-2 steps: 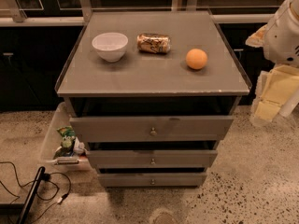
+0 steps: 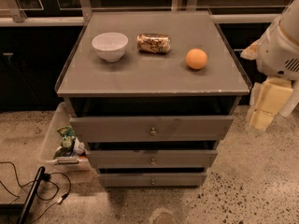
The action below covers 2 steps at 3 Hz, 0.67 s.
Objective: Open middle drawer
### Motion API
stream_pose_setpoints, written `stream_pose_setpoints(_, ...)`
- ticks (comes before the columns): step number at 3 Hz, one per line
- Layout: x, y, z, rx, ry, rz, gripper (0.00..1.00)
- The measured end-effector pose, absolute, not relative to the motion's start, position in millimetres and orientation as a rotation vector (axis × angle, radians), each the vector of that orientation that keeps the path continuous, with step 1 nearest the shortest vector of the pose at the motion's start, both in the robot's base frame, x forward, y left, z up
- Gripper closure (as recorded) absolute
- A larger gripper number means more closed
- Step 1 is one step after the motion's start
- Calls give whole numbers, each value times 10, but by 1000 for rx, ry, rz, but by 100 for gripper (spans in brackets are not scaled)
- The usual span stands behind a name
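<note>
The grey cabinet point(image 2: 154, 73) has three drawers stacked below its top. The middle drawer point(image 2: 187, 158) is the second grey front, with a small round metal knob point(image 2: 153, 161). Its front stands a little behind the taller top drawer front point(image 2: 196, 127) and ahead of the thin bottom front point(image 2: 182, 179). My gripper point(image 2: 267, 104), pale yellow below the white arm point(image 2: 280, 45), hangs at the right of the cabinet, higher than the cabinet top. It is apart from all the drawers and touches nothing.
On the cabinet top lie a white bowl point(image 2: 110, 45), a drink can point(image 2: 153, 43) and an orange point(image 2: 196, 59). A clear bin with packets point(image 2: 65, 143) stands at the cabinet's left. Black cables point(image 2: 32, 190) lie on the speckled floor at the lower left.
The gripper has sunk slightly at the right of the cabinet. The drawers and the things on top have not moved.
</note>
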State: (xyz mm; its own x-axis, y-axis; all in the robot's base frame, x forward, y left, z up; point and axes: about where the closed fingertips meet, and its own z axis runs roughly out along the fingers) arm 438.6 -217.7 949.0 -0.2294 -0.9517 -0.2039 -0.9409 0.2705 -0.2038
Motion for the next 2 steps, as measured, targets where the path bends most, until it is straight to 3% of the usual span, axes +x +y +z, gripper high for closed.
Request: stream_pose_setpoints(2, 4203, -2142, 7941, -1821, 2293, 186, 0)
